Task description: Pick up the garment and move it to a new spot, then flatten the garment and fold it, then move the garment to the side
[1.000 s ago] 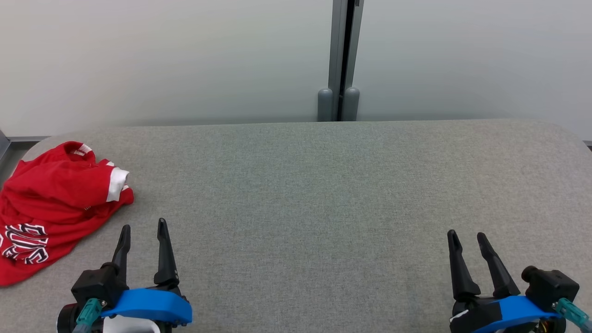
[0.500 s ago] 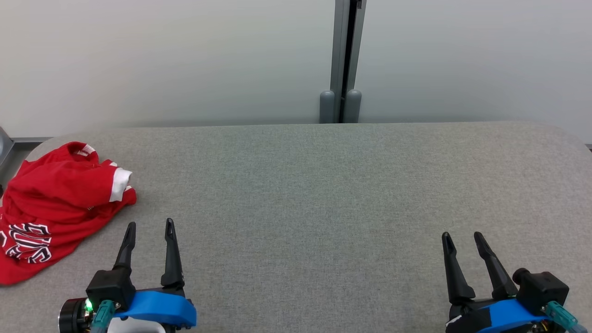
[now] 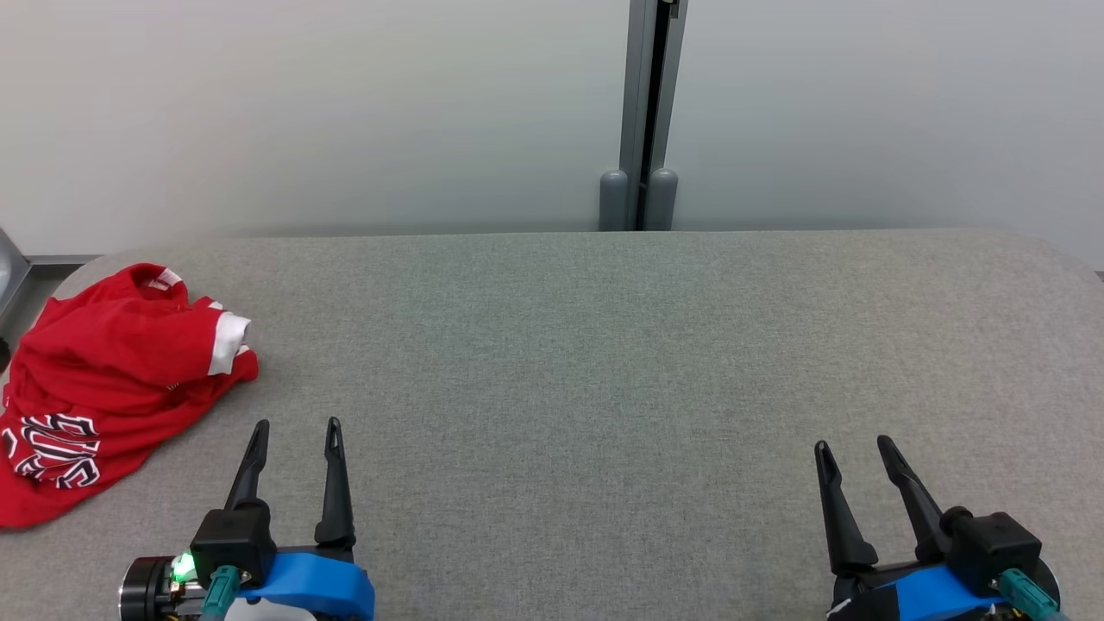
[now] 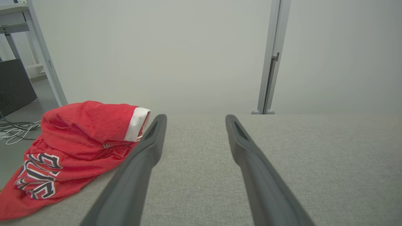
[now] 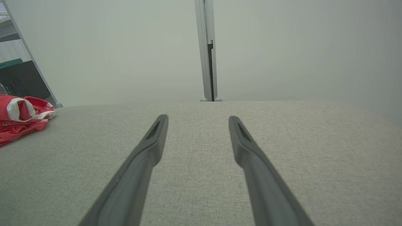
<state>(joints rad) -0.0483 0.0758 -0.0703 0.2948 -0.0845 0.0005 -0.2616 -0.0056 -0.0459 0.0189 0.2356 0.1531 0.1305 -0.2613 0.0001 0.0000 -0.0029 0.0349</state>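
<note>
Fabric covers the counter: a grey, finely woven cloth, flat and smooth, with rounded far corners. At its left end we see the garment, a red shirt of soft knit heaped in loose folds. One sleeve lies on top and ends in a white cuff band. Dark block lettering edged in white curves over the near part of the heap.

The left fingers are two long, slim, matte black prongs that taper to points. They stand spread wide with nothing between them, pointing across bare weave just right of the garment and clear of it. In the left wrist view the garment bulges beside them, its cuff close to one tip.

The right fingers have the same shape and are equally wide open and empty. They are over the counter's right part, well apart from the shirt. Each pair rises from a glossy blue collar.

Behind the counter we see a pale, smooth wall and a grey metal post with two rounded caps at its foot.
</note>
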